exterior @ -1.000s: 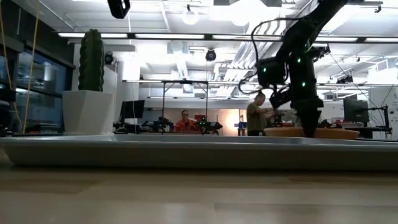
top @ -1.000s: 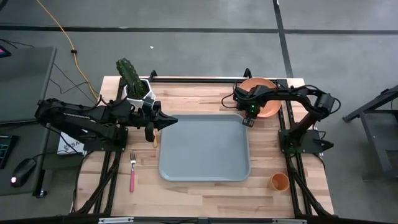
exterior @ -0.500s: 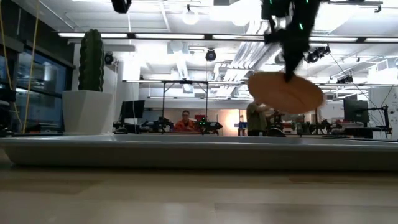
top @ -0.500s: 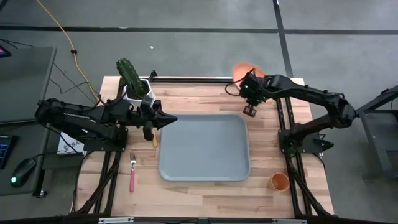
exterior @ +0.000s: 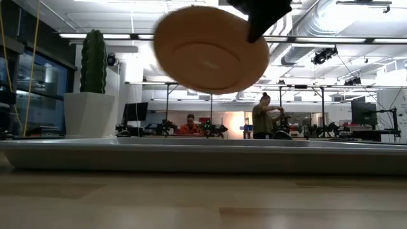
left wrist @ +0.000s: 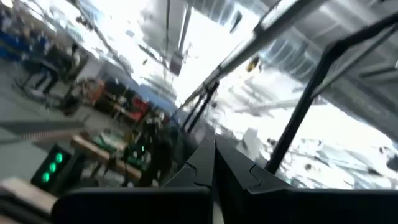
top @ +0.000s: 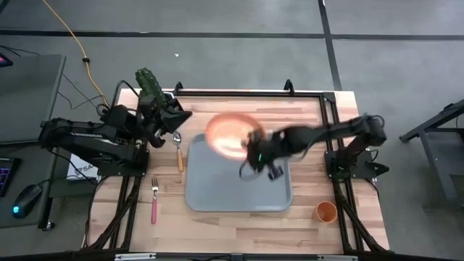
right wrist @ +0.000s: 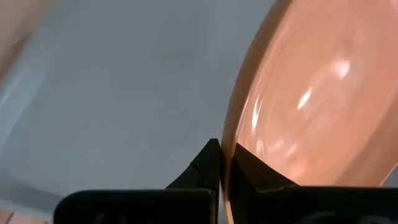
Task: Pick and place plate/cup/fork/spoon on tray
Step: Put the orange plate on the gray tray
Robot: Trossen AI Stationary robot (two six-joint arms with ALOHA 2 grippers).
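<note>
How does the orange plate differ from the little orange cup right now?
The plate is wide and shallow; the cup is a small, narrow tumbler. The plate is in the air, tilted above the tray, pinched at its rim by the right gripper; the cup stands upright on the table, untouched, off the tray's near right corner. Both are plain orange, and neither rests on the tray yet.

cactus in white pot: table's back-left corner | yellow cable: hanging in the air | two people: background
</note>
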